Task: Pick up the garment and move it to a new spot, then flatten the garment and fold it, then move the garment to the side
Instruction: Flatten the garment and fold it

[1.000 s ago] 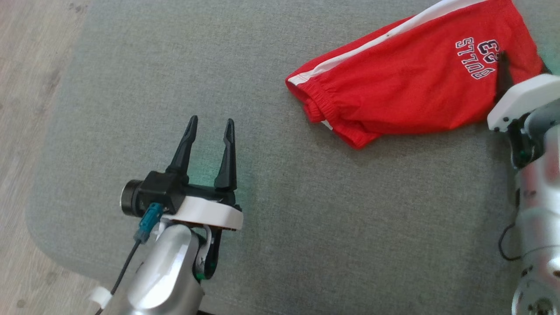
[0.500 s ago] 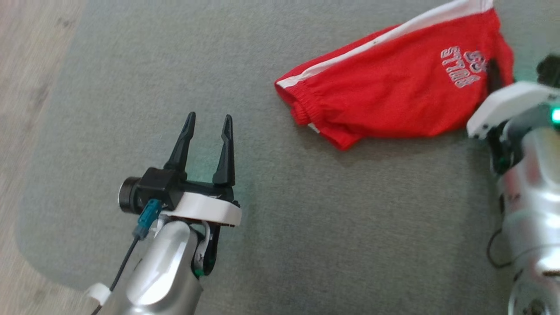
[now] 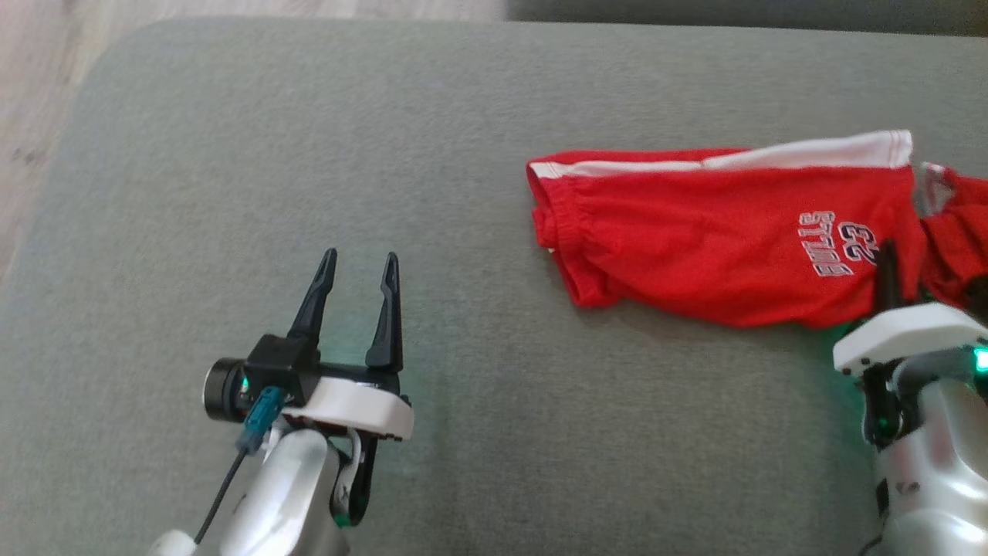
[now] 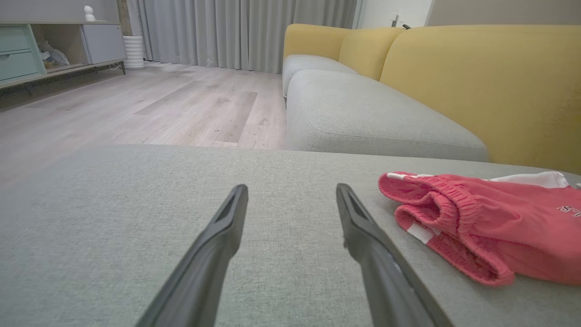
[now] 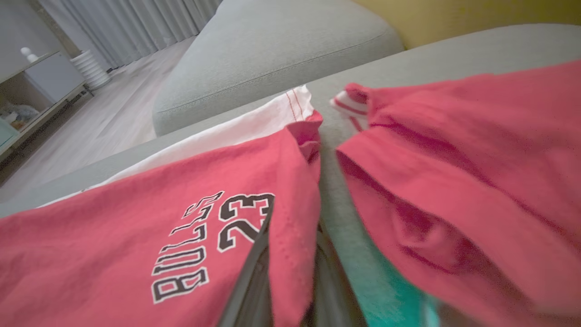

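Garment [image 3: 695, 232] now pinched at hem, right fingers [image 3: 888, 270] newly closed

The right tool [image 5: 292, 236] has clamped onto the red shorts [image 3: 695, 247].

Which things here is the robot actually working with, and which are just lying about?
Part of the job: red shorts, right gripper shut on them, open left gripper, grey cushion under them.
Just lying about: yellow sofa, curtains, cabinet, white ribbed container, wooden floor.
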